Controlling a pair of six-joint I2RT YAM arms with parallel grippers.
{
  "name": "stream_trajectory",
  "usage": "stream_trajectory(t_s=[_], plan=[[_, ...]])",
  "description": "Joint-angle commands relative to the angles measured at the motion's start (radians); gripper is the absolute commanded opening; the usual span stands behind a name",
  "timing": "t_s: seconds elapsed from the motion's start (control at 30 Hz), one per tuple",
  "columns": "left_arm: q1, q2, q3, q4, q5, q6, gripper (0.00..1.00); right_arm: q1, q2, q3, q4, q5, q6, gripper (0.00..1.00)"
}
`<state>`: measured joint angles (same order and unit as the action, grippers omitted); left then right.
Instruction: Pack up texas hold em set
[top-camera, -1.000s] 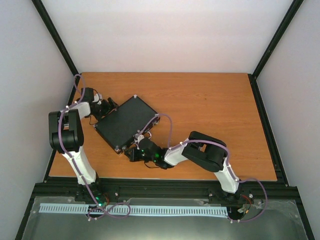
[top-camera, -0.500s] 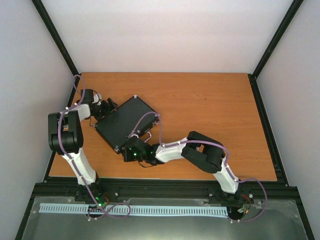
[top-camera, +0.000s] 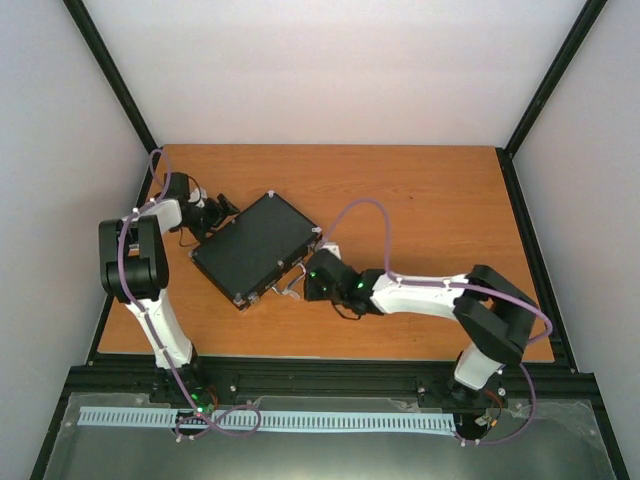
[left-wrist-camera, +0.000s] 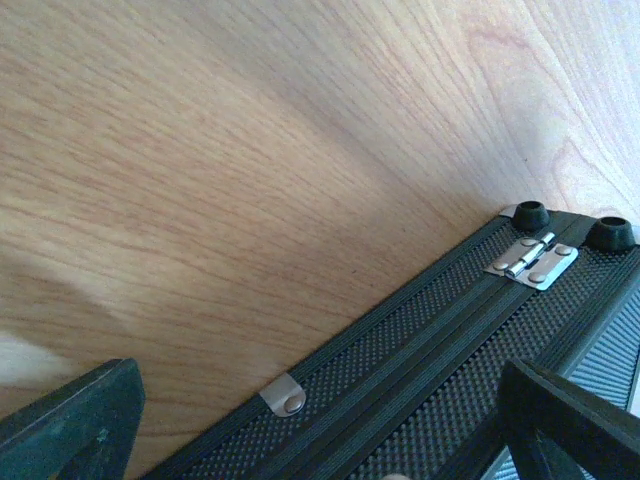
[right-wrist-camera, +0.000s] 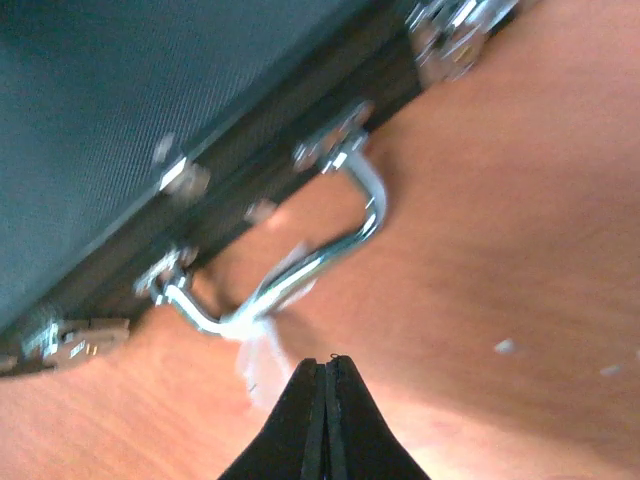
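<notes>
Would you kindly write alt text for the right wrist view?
The shut right pincer points at the silver handle of a closed black case lying on a wooden table. The picture is blurred.

Case (top-camera: 253, 248) blocks the table's (top-camera: 430, 200) left-centre. Right half and far side open for passage. L gripper (top-camera: 222, 207) crowds case's far-left edge, R gripper (right-wrist-camera: 325, 372) just off the handle (right-wrist-camera: 300, 276).

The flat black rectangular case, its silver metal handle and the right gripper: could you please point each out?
Flat black rectangular case (top-camera: 252, 245): top external view, middle of its lid.
Silver metal handle (right-wrist-camera: 300, 272): right wrist view, on its long bar.
Right gripper (right-wrist-camera: 326, 366): right wrist view, at its closed fingertips.
</notes>
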<state>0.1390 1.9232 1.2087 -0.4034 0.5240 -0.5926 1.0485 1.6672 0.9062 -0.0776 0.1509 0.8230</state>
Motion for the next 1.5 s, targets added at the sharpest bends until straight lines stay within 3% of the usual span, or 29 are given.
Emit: stream_trajectory(t_s=[0.0, 0.33, 0.5, 0.7, 1.17, 1.47], plan=[[-0.021, 0.08, 0.079, -0.172, 0.031, -0.045, 1.0, -0.091, -0.052, 0.006, -0.114, 0.041, -0.078, 0.03], [-0.027, 0.228, 0.498, -0.349, 0.035, 0.015, 1.0, -0.32, 0.115, 0.244, -0.137, -0.127, -0.24, 0.03], [-0.039, 0.306, 0.592, -0.373, 0.054, 0.017, 1.0, -0.37, 0.209, 0.36, -0.114, -0.231, -0.293, 0.03], [-0.063, 0.366, 0.615, -0.376, 0.072, 0.022, 1.0, -0.377, 0.229, 0.39, -0.094, -0.319, -0.292, 0.03], [-0.08, 0.416, 0.639, -0.391, 0.072, 0.037, 1.0, -0.377, 0.176, 0.207, -0.03, -0.351, -0.195, 0.03], [-0.081, 0.404, 0.628, -0.407, 0.081, 0.053, 1.0, -0.377, 0.35, 0.318, 0.006, -0.344, -0.229, 0.03]])
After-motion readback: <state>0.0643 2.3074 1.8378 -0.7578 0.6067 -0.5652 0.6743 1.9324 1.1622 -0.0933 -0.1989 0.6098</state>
